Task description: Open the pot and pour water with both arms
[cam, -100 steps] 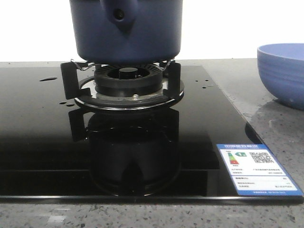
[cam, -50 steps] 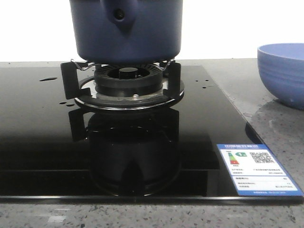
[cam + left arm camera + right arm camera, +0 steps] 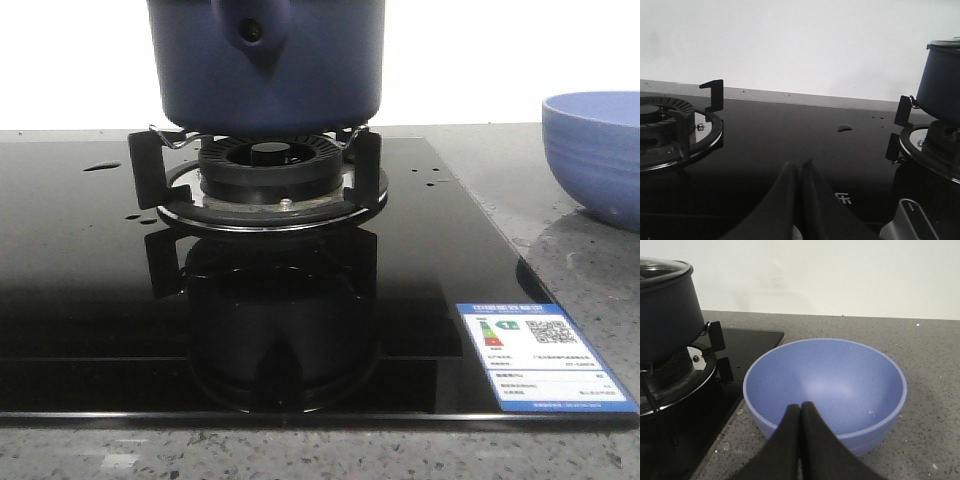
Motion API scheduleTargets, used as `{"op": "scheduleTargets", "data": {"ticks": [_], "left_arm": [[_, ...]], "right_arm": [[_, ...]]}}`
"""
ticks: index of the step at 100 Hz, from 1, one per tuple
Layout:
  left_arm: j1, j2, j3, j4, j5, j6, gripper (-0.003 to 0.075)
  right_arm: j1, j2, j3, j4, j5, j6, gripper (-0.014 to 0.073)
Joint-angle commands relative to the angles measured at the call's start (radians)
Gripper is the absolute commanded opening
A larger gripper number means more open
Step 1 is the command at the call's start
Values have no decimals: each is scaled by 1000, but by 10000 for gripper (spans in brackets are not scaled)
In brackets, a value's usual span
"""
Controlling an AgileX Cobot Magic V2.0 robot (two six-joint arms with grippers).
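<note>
Nothing is started: the pot (image 3: 265, 65) sits lidded on the burner (image 3: 265, 170). Both the left end effector (image 3: 800, 172) and right end effector (image 3: 800, 415) are closed and empty; next, I judge, one must reach the lid (image 3: 662, 269).

The dark navy cylindrical pot (image 3: 265, 65) occupies the black burner grate (image 3: 258, 178), blocking passage there. The light blue ribbed bowl (image 3: 825, 390) obstructs the grey speckled counter (image 3: 575, 250) to the right. The glossy black glass cooktop (image 3: 80, 270) offers open room left of the grate.

Matte black, tapered pincer (image 3: 799, 170) fingers, seemingly smooth
</note>
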Motion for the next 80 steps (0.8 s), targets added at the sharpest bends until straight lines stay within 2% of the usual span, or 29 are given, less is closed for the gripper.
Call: {"op": "scheduleTargets", "data": {"ticks": [1, 74, 80], "left_arm": [[-1, -29, 34, -5, -77, -14, -19], [-1, -29, 34, -5, -77, -14, -19], [-1, -29, 34, -5, -77, -14, -19]], "right_arm": [[-1, 5, -28, 6, -64, -10, -57], [-1, 5, -28, 6, -64, -10, -57], [-3, -2, -28, -39, -71, 3, -57]]}}
